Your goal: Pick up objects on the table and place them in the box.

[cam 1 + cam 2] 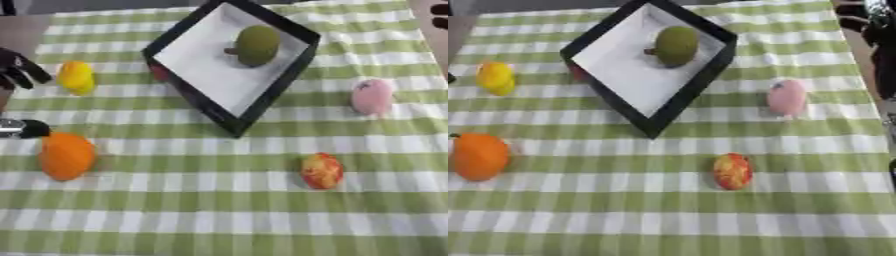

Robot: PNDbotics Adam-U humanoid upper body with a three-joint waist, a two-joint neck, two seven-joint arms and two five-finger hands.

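Resting on a green-and-white checked table [219, 200], a black box [302, 35] with a white floor sits rotated so one corner points to 6 o'clock. One green fruit [256, 45] already lies inside, toward the 1 o'clock corner, its stub pointing to 9 o'clock.

Remaining items on the table:
- Yellow fruit [76, 77] at 9 o'clock of the box, just beside the left hand [19, 70]. Long axis runs 12 to 6 o'clock.
- Orange fruit [66, 155] at 8 o'clock, long axis 3 to 9.
- Pink fruit [373, 96] at 3 o'clock, well apart from the box.
- Red-yellow fruit [321, 170] at 5 o'clock, long axis 12 to 6.
- Small red object [160, 73] touching the box's 9 o'clock wall, partly hidden.

The left hand shows at the left edge with fingers spread and relaxed, holding nothing. Its position suggests the yellow fruit is the next pick. The right hand is only a dark shape at the right edge; its finger state cannot be determined.
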